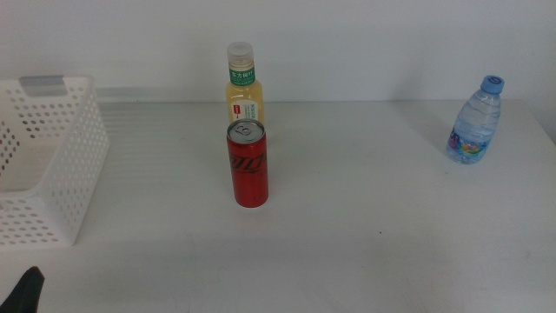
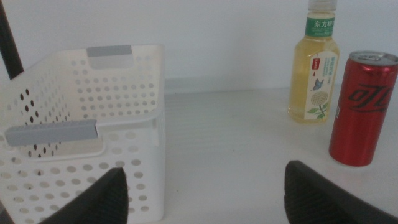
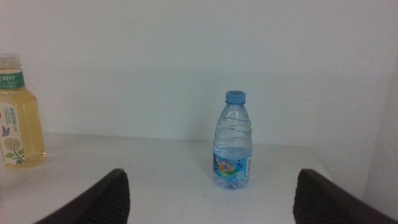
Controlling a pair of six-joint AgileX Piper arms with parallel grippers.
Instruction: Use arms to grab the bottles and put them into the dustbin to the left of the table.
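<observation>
A slim red can (image 1: 248, 164) stands upright mid-table, with the yellow drink bottle (image 1: 243, 85) just behind it. A small clear water bottle (image 1: 475, 121) with a blue cap stands at the far right. The white perforated dustbin (image 1: 69, 165) sits at the left edge. My left gripper (image 2: 205, 190) is open and empty, low near the front left corner, where only a dark tip (image 1: 26, 291) shows in the middle view. It faces the dustbin (image 2: 124, 106), the can (image 2: 362, 107) and the yellow bottle (image 2: 317, 68). My right gripper (image 3: 208, 196) is open and empty, facing the water bottle (image 3: 232, 140).
The white table (image 1: 373, 235) ends at a white wall behind the bottles. The yellow bottle (image 3: 17, 115) also shows at the edge of the right wrist view.
</observation>
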